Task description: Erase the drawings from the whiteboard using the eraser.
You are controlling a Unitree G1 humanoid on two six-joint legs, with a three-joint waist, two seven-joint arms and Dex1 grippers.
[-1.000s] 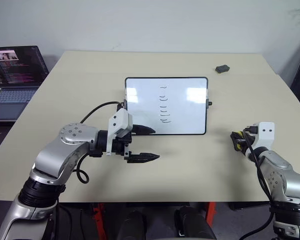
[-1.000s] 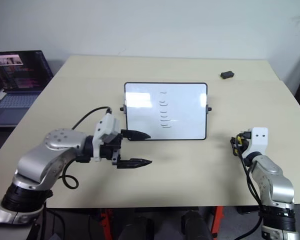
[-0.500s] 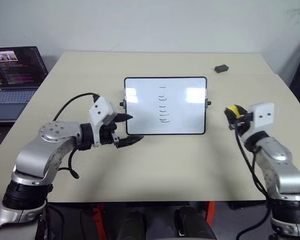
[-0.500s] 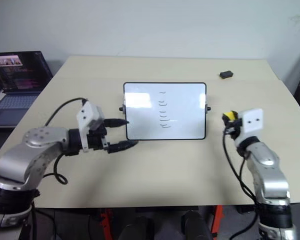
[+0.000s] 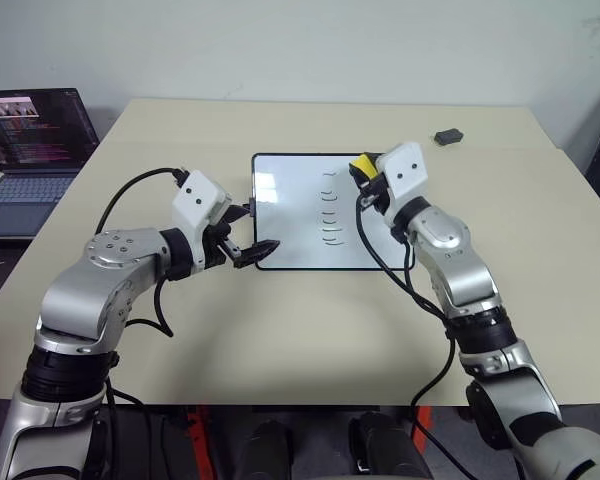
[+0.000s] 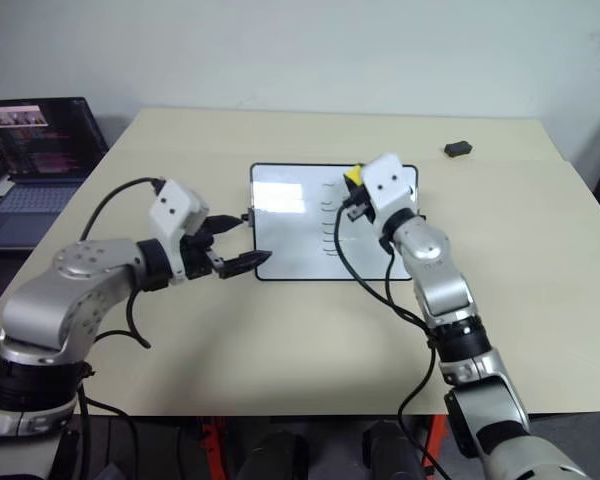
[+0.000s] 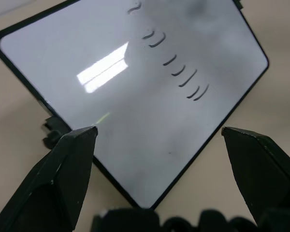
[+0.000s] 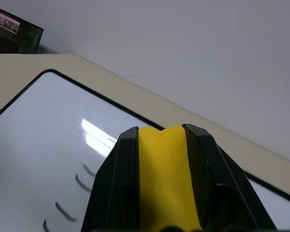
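The right pincer [image 5: 361, 177], clamped on the small yellow block eraser [image 5: 361, 164], has swung from the table's [image 5: 280, 330] right edge up over the glossy white, black-framed whiteboard [image 5: 290, 215] at table centre, poised just beside the faint black curved drawings [image 5: 329, 211], at their 2 o'clock; wiping can begin. The left pincer [image 5: 248, 236], spread wide and empty, has closed on the board's 9 o'clock edge. Whether the eraser touches the board is unclear; its black underside is hidden.

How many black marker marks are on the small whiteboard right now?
5 thin black marker strokes, in one column down the middle of the glossy white black-framed whiteboard, short of both the far and near edges. The yellow block eraser beside the top one might hide more.
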